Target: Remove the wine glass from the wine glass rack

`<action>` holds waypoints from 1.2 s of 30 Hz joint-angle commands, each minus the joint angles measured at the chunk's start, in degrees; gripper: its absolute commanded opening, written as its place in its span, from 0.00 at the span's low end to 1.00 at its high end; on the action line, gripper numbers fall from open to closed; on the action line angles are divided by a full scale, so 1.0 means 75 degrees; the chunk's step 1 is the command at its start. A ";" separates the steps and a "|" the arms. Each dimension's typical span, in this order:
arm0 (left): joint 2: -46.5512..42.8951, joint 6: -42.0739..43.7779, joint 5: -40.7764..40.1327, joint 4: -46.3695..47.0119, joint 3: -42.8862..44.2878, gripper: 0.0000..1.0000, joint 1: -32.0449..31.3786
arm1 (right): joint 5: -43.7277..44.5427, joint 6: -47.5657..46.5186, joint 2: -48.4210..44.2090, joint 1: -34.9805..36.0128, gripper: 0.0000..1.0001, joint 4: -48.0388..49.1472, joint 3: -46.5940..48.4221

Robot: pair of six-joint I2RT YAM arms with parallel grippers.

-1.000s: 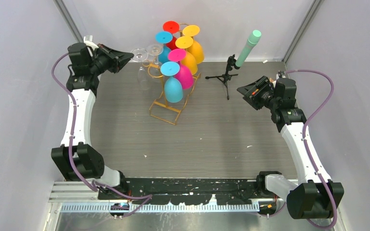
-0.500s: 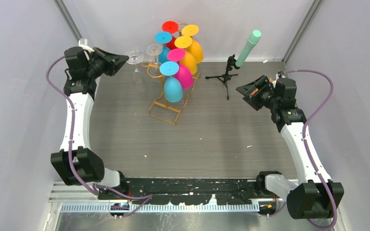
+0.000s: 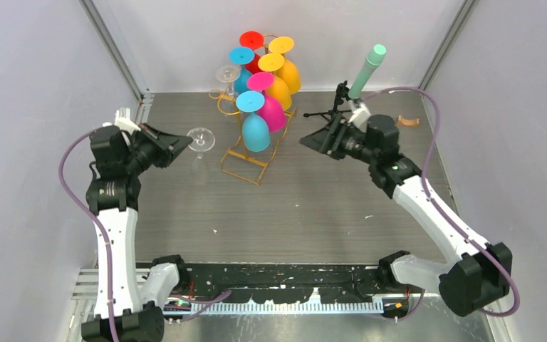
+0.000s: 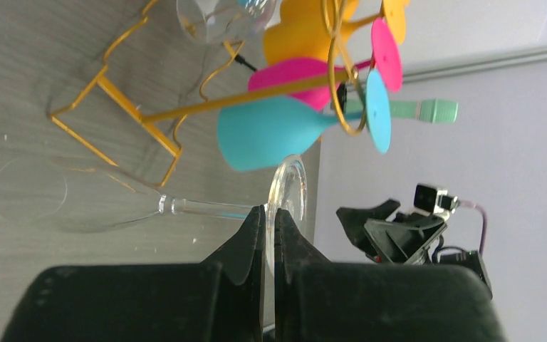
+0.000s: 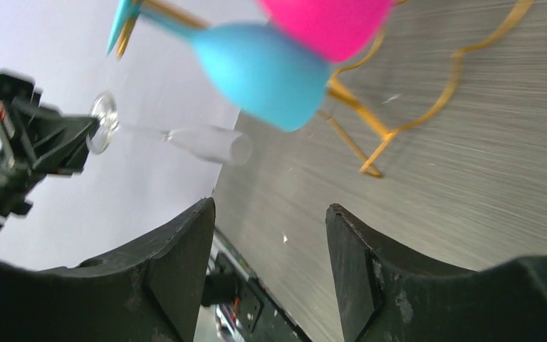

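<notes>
The gold wire wine glass rack [image 3: 244,161] stands at the back middle of the table with several coloured glasses hanging upside down on it. My left gripper [image 3: 183,140] is shut on the round foot of a clear wine glass [image 3: 200,135] and holds it off the rack, to the rack's left, bowl hanging down. In the left wrist view the fingertips [image 4: 259,217] pinch the foot [image 4: 290,187], and stem and bowl [image 4: 50,196] stretch left. My right gripper [image 3: 308,141] is open and empty just right of the rack. In the right wrist view [image 5: 271,214] the clear glass [image 5: 210,144] shows.
A second clear glass [image 3: 226,74] hangs on the rack's back left hook. Blue [image 3: 256,132], pink [image 3: 274,112] and yellow [image 3: 288,75] glasses hang on the rack. A black tripod with a green tube [image 3: 366,70] stands behind my right arm.
My left arm has drawn the clear glass away from the rack, toward the near left. My right arm has swung left, up to the rack's right side.
</notes>
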 commanded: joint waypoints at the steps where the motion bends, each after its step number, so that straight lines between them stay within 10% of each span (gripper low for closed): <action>1: -0.0813 0.0091 0.0767 -0.0438 -0.0456 0.00 0.0032 | 0.0011 -0.0700 0.0369 0.1438 0.64 0.2165 -0.0100; 14: -0.2152 -0.1971 0.1956 -0.0130 -0.1910 0.00 -0.0332 | 0.0956 -0.2578 0.1920 0.4505 0.63 0.8790 -0.2041; 36: -0.1724 -0.2648 0.2557 0.0751 -0.2099 0.00 -0.0741 | 0.0180 -0.3037 0.4064 0.5184 0.52 1.0183 -0.0552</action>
